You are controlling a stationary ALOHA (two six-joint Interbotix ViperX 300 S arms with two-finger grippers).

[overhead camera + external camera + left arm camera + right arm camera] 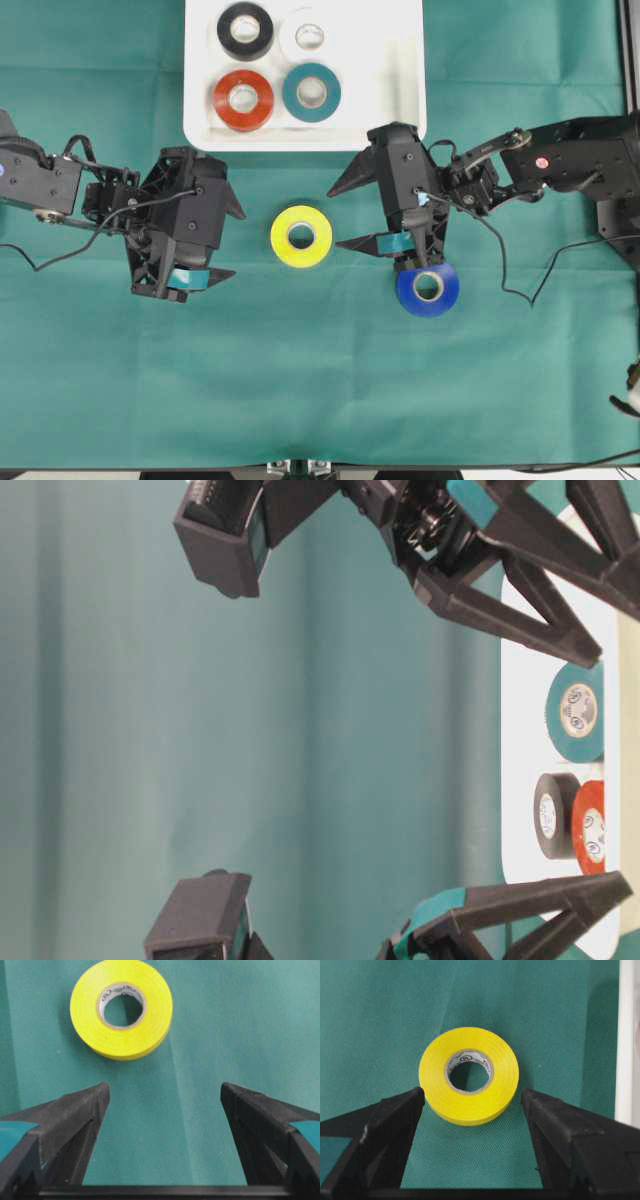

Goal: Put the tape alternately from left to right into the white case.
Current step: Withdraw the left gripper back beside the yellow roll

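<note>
Here, the blue roll [427,289] lies flat on the green cloth [320,400], hole facing up, nearest the front edge. Part of it is hidden under the right gripper [342,216]. That gripper's two fingers are spread wide apart w/ nothing between them, and they point toward the yellow roll [301,236]. In the right wrist view the yellow roll [468,1075] sits just past the fingertips [415,1097], not touching.

The yellow roll lies flat too, hole up, in the middle btwn both grippers. The left gripper [232,243] is also spread wide, holding nothing, tips aimed at the yellow roll from the other side. In the left wrist view the roll [121,1008] is up and to the left of the gap.

Farther back is the white case [405,90], long side running left to right. Inside it lie 4 rolls, all flat, holes up: red [243,100] and teal [311,92] nearer, black [245,30] and white [309,36] behind. The right part of the case is bare.

The green cloth has some soft folds.
</note>
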